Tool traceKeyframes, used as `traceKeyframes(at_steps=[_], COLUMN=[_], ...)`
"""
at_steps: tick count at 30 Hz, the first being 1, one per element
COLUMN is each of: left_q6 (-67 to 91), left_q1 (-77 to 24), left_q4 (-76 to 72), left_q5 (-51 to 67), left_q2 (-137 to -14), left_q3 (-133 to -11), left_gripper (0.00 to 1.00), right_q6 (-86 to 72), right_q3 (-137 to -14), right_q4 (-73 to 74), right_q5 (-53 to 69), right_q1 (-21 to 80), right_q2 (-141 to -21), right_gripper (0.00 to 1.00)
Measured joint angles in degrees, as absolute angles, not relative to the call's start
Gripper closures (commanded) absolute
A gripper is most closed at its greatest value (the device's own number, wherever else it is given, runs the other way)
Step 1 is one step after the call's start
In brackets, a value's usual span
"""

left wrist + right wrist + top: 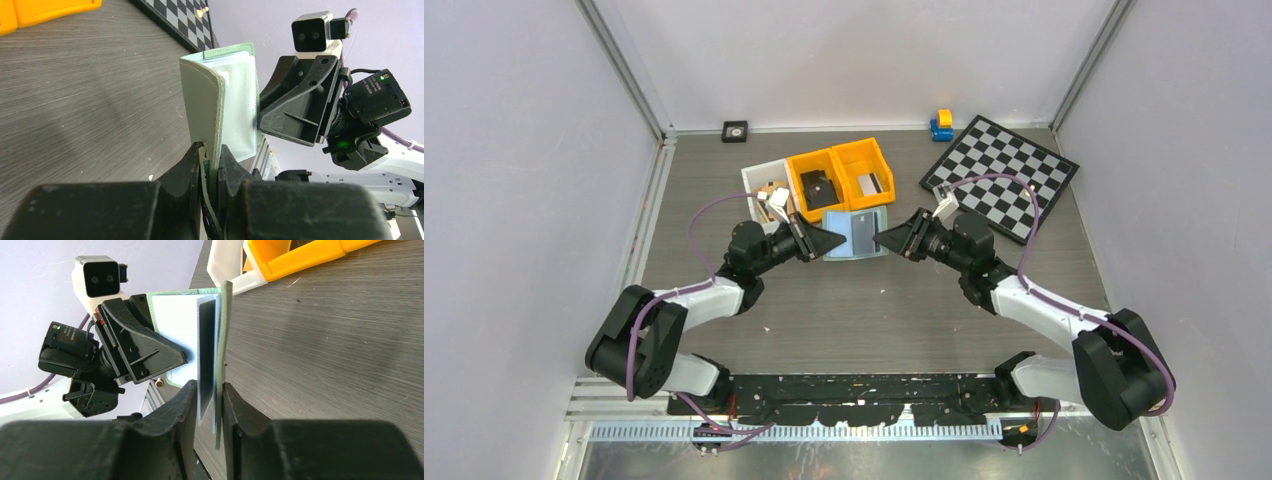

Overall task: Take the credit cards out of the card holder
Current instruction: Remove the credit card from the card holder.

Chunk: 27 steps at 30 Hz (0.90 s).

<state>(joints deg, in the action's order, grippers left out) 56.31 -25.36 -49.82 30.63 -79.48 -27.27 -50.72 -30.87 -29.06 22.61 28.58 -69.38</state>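
While left jaws pinch one card holder [200, 110] | right jaws straddle it and one dark card [206, 355] | right grip: cannot tell

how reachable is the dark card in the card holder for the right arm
Probably yes: the dark card sits inside the right claw, and the left claw holds the card holder open, though one holder flap sits in there too.
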Motion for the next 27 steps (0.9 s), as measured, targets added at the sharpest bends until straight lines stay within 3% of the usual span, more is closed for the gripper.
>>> traceKeyframes(at_steps=[4, 7, 9, 17, 27], left_q6=[56.31, 56.29, 56.34, 56.34, 56.29], left_q1=[-25.36, -25.36, -25.36, -25.47, -25.34], left_q4=[-49.76, -49.36, -48.97, -48.95, -45.78], left_q5=[30.65, 30.65, 30.65, 31.18, 29.3], left_q2=[-79.48, -79.48, -79.5, -80.71, -80.99], left_q3=[-27.27, -27.27, -27.27, -28.18, -28.27], left_gripper=[1.0, 1.0, 1.0, 1.0, 1.0], right_q6=[-50.59, -50.46, -50.68, -50.63, -49.5], right_q3=[-31.03, -31.38, -31.46, -31.86, -31.99], right_q4=[-28.99, -29.12, -29.71, -30.81, -28.62], right_q5=[22.72, 23.14, 23.75, 25.21, 22.74], right_q1=[28.97, 29.47, 29.71, 30.68, 31.0], right_q2=[-70.06, -70.76, -71.4, -72.79, -69.97], right_gripper=[0.59, 0.76, 0.8, 0.59, 0.57])
